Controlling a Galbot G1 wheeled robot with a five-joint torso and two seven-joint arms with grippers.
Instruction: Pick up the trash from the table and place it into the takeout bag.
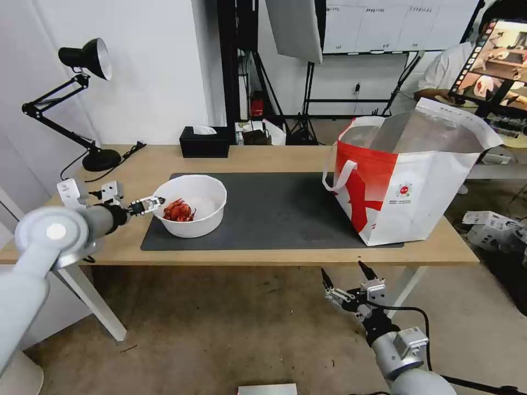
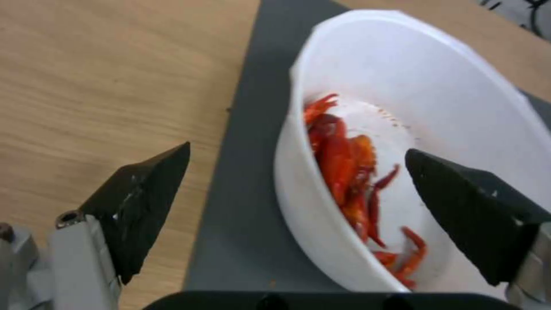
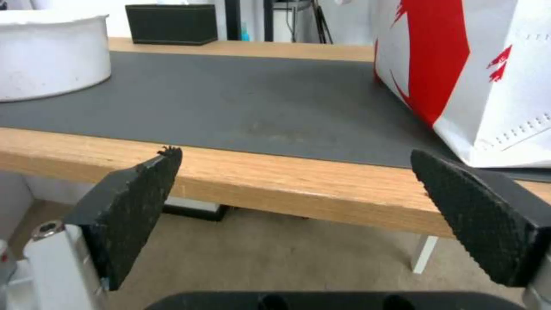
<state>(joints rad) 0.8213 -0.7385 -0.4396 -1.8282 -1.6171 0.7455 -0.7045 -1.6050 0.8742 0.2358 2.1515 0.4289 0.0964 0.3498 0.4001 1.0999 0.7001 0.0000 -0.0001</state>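
Bowl wall hides some shells.

Open stretch of dark mat between white bowl and takeout bag, free of objects. Bare counter strip behind the mat, bounded at the rear edge by black tissue box and at the far left corner by lamp base. Bag mouth wide open upward, white strap handle hanging on the side facing the bowl. Left tool spread astride the near bowl rim. Right tool spread, in front of the counter edge, floor beneath.
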